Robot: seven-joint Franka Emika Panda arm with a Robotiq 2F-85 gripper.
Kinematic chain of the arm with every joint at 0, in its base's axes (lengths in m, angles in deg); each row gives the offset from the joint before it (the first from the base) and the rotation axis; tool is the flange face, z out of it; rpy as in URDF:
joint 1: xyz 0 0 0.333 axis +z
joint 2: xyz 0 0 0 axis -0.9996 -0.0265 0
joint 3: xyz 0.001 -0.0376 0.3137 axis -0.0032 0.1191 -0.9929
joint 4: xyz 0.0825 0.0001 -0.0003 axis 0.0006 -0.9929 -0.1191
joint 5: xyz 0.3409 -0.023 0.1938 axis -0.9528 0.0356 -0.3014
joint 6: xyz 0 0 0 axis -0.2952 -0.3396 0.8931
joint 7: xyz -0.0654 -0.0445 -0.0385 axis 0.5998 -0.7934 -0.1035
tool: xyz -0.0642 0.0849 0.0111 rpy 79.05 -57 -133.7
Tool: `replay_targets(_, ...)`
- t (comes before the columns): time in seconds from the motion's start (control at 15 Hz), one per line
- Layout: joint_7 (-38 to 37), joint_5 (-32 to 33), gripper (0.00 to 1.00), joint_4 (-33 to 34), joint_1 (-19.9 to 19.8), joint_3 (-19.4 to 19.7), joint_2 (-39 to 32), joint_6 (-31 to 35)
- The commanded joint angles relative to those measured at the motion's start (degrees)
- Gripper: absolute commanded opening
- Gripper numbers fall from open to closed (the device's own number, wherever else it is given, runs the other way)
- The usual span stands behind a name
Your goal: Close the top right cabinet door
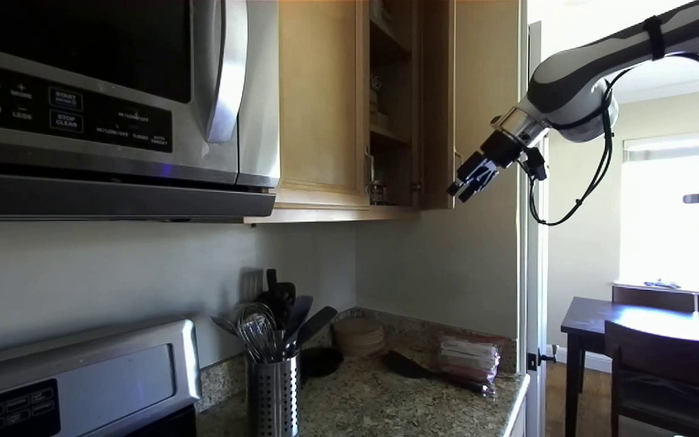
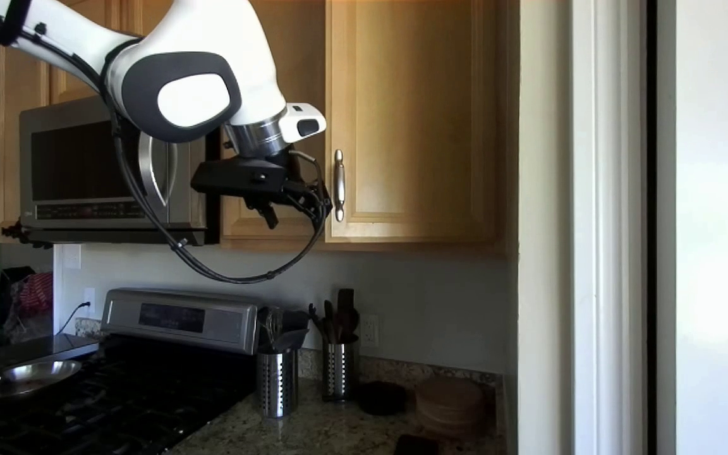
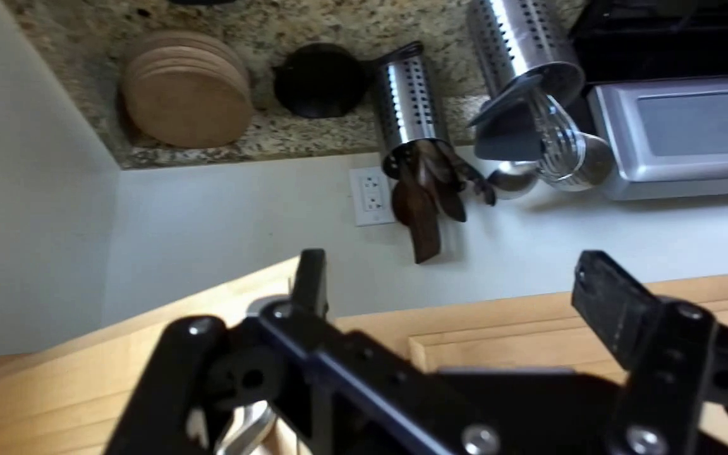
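- In the near foreground of the wrist view: a black two-fingered gripper (image 3: 454,278), its fingers (image 3: 613,309) spread wide, with nothing visibly held between them.
- Near the gripper: the top right cabinet door (image 2: 418,120), a tall, narrow panel of light maple wood, seen in both exterior views and standing open. Contact between fingers and door cannot be confirmed; in an exterior view the dark fingertips (image 1: 464,195) appear across the lower part of its free edge.
- On the door's outer face, at its left margin: a slim, vertical, silver bar handle (image 2: 339,185), not grasped.
- Left of the door: the dark, shelved cabinet interior (image 1: 389,91), exposed, the surest sign that closing is unfinished.
- Farther left: a matching light maple-wood door (image 1: 322,91), apparently shut, and left of that a stainless-steel microwave (image 1: 119,91).
- Progress, as judged from these positions: the gripper is stationed near the door, so the reach seems largely made; the closing itself is not yet done.
- Remaining, by the same judgement: a push on the outer face or free edge, swinging the panel in until the interior is covered, then withdrawal of the gripper.
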Motion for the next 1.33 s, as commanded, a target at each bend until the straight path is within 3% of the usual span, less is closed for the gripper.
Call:
replay_targets(0.0, 5.08, -6.12, 1.00, -0.24, 5.51, 2.43, 1.58, -4.13)
replay_targets(0.33, 2.76, -3.60, 1.00, -0.16, 0.90, 0.24, -1.44, -4.94)
replay_targets(0.4, 2.43, -3.63, 0.94, 0.07, 0.06, 0.27, -2.14, -3.78)
replay_targets(0.47, 2.19, -3.56, 0.72, 0.18, -0.77, 0.16, -2.72, -3.05)
replay_targets(0.6, 1.36, -2.53, 0.68, 1.26, -3.16, 0.04, -4.76, -1.46)
replay_targets(0.73, 0.60, -2.41, 0.54, 2.58, -4.67, 0.29, -6.42, -0.28)
replay_targets(1.13, -1.46, -10.22, 0.16, 8.01, -2.52, 1.44, -10.31, 3.17)
replay_targets(1.2, -2.15, -12.72, 0.08, 8.42, -1.92, 1.26, -11.14, 6.73)
replay_targets(1.27, -2.04, -14.51, 0.07, 8.92, -1.29, 1.36, -11.64, 8.48)
